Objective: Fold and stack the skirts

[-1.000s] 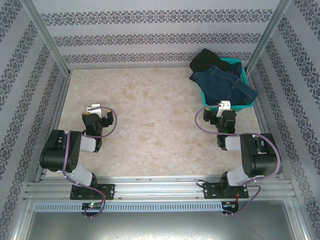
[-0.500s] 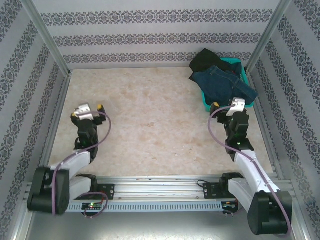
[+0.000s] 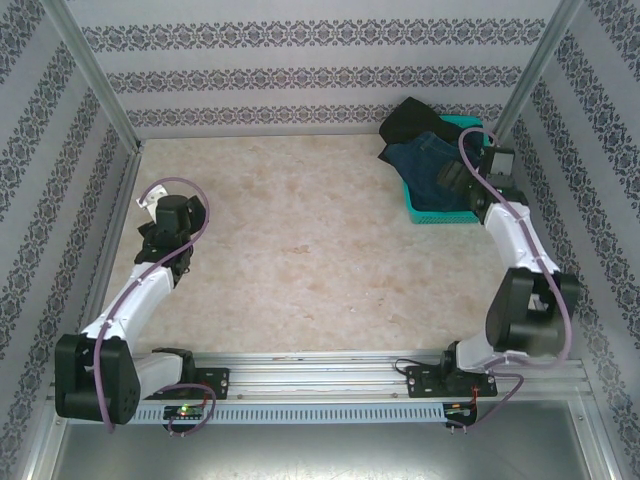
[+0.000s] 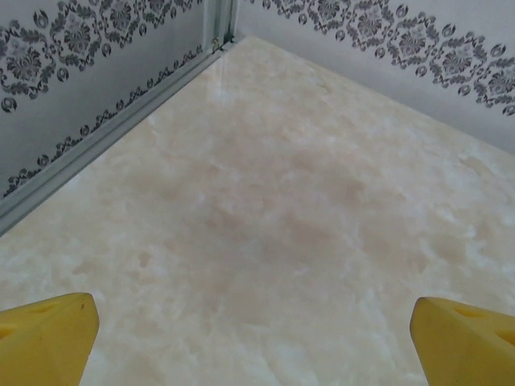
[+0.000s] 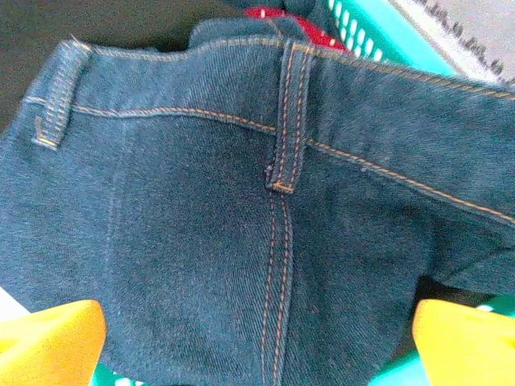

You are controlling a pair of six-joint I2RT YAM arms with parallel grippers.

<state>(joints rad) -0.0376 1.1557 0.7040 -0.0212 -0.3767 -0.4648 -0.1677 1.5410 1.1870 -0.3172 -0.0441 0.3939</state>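
Right pincer (image 5: 257, 344) gapes wide and empty over a denim skirt (image 5: 201, 185) (teal basket (image 5: 360, 28) beyond); left pincer (image 4: 256, 338), equally wide, hangs empty above the desk (image 4: 273, 185).

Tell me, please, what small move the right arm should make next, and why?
Probably lower the right gripper onto the denim skirt near its belt loop and close. The gripper hangs open above that skirt, which lies topmost in the teal basket, so it looks the easiest to lift out first.
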